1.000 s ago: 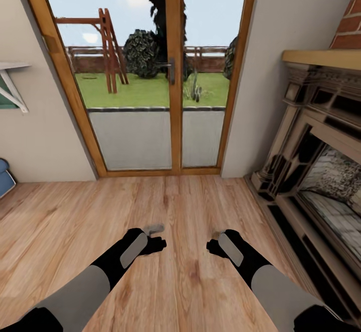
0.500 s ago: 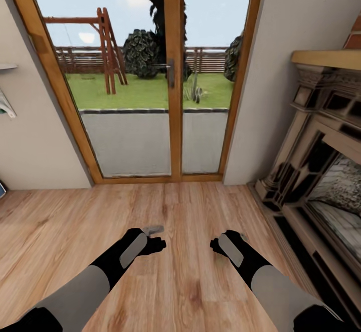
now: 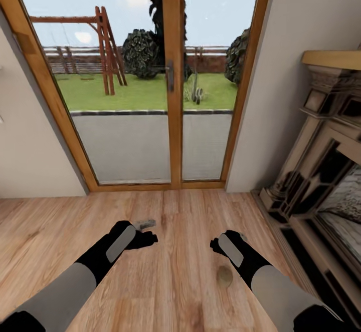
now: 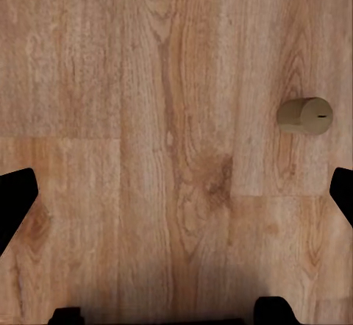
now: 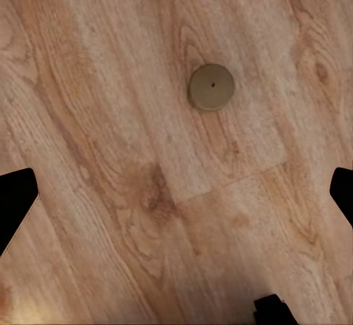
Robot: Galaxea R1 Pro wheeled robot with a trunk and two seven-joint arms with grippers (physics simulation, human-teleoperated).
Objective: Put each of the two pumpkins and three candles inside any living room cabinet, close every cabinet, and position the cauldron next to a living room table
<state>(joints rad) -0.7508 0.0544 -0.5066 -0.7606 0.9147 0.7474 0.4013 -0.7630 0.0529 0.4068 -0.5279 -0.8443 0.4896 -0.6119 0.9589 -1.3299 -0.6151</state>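
I hold the left gripper (image 3: 144, 238) and right gripper (image 3: 216, 246) spread wide and empty above the floor (image 3: 180, 292). One candle (image 3: 224, 275) lies just beside my right forearm (a careless sweep could roll it toward the fireplace (image 3: 321, 182)). Since the earlier frame I have driven nearer the glass door (image 3: 150, 81), bringing that candle into view.
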